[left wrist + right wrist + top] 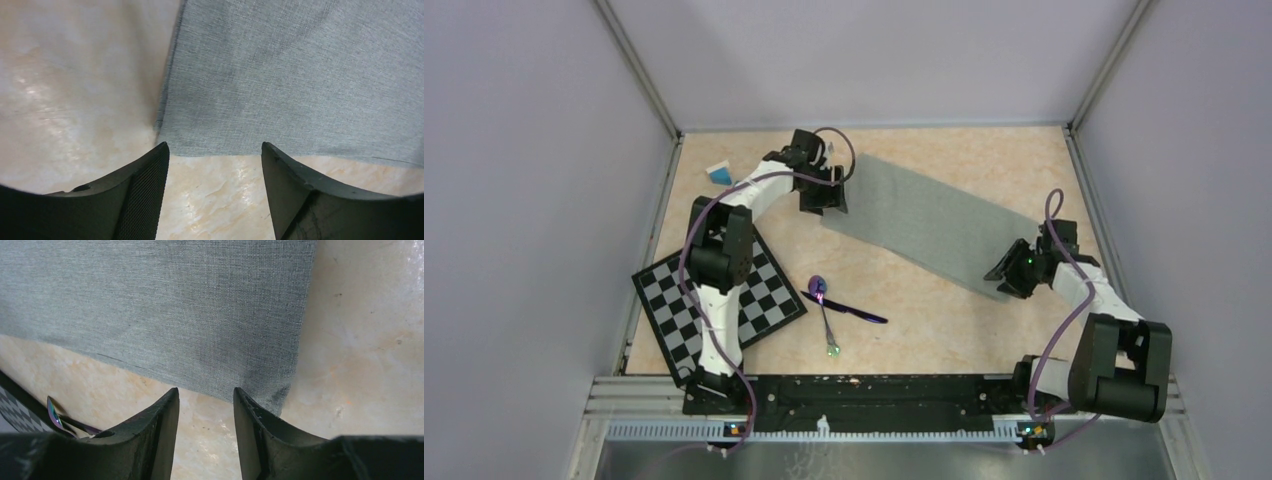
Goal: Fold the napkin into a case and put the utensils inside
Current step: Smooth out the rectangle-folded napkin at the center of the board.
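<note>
The grey-green napkin [924, 225] lies flat as a long band, running diagonally from the back middle to the right. No separate case shows. My left gripper [829, 205] stands open at the band's left end, its jaws over bare table just short of the napkin's [300, 75] corner. My right gripper [1009, 278] is open at the band's right end, over the napkin's [175, 305] edge, holding nothing. The utensils lie crossed in the table's middle: the purple spoon [824, 305] and the dark stick [854, 311].
A black-and-white checkered board [719, 305] lies at the front left under the left arm. A small blue block [718, 172] sits at the back left by the wall. Bare table separates the utensils from the napkin.
</note>
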